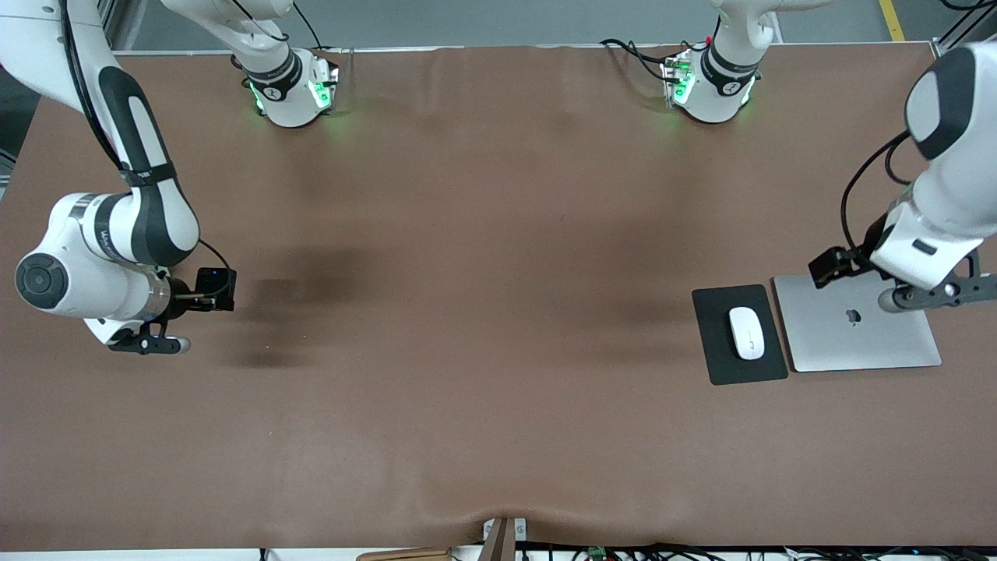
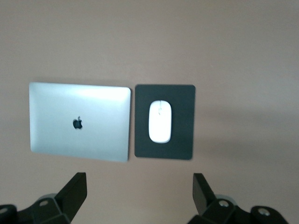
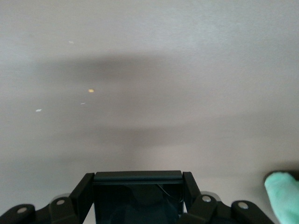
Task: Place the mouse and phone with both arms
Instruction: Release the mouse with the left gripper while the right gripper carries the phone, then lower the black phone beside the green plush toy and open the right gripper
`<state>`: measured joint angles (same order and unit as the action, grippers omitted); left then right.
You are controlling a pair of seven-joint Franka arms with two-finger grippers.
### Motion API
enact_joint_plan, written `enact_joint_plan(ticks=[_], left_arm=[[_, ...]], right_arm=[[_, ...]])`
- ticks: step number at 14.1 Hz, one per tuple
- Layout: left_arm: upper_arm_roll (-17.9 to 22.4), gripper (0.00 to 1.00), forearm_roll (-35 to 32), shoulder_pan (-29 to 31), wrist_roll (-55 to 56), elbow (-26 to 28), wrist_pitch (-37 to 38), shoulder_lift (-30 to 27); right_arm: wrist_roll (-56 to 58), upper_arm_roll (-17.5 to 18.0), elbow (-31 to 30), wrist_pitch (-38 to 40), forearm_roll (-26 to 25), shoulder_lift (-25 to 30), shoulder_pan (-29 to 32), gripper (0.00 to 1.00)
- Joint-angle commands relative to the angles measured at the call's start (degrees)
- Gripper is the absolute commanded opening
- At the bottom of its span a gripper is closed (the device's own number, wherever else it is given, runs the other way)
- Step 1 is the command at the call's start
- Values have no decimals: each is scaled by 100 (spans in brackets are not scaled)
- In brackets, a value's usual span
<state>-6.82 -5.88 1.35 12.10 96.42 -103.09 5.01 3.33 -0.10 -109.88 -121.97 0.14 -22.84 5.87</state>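
Mouse (image 1: 746,333) is seen lying on a dark mat (image 1: 738,354) toward the left arm's end of the table (image 1: 483,312), just beside a closed silver laptop (image 1: 857,331). The left gripper (image 2: 140,198) is held above them, fingers spread wide and empty. At the right arm's end, the phone (image 1: 216,288) is pinched by the right gripper (image 3: 138,193) above bare tabletop.

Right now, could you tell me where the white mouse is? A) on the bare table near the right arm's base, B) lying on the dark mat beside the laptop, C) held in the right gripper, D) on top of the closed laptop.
B: the mouse lies on the dark mat beside the closed laptop, while the open left gripper hangs above them, holding nothing.
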Motion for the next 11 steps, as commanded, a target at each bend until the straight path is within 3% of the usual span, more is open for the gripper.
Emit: enact_joint_plan(ticks=[1,11], left_arm=[[-21,100,158,41,-120,43,499,-465],[-47,100,448,6,-120,43,1274,-1257]], right_arm=[[326,124,-156,-177,-101,-27,397,0],[871,124,-121,-713,-383,-827,1065,0]])
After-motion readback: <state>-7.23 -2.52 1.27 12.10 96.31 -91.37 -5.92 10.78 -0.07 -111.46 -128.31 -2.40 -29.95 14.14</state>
